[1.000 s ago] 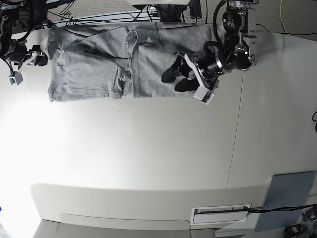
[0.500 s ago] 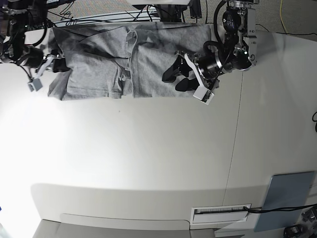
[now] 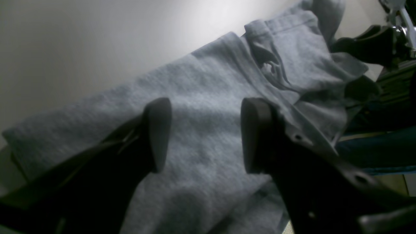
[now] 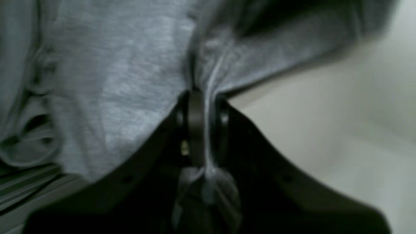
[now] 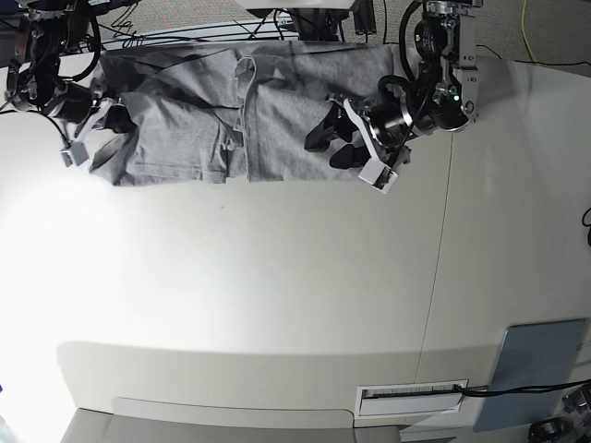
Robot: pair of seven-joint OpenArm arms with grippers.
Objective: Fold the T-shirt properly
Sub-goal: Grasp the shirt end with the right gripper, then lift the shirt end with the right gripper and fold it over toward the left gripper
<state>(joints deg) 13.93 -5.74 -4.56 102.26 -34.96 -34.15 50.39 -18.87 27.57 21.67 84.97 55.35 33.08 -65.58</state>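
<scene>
The heather-grey T-shirt [image 5: 194, 129] lies crumpled in a wide band along the far edge of the white table, plain side up. My right gripper [image 5: 109, 118] sits at the shirt's left edge. In the right wrist view its jaws [image 4: 201, 107] are shut on a pinched fold of the T-shirt [image 4: 113, 81], with cloth bunched behind the fingers. My left gripper [image 5: 331, 145] hovers over the right part of the shirt. In the left wrist view the left gripper [image 3: 206, 133] stands half open, with flat T-shirt fabric [image 3: 208, 81] below and nothing between the fingers [image 3: 157, 130].
A flat blue-grey pad [image 5: 536, 369] lies at the near right corner of the table. Beside it is a white slotted plate [image 5: 411, 399]. Cables [image 5: 166, 28] run behind the shirt along the table's far edge. A seam [image 5: 441, 240] crosses the tabletop on the right.
My right gripper has moved in from the left onto the shirt's left edge and shut on it. That edge is drawn slightly inward. The left gripper has barely moved.
</scene>
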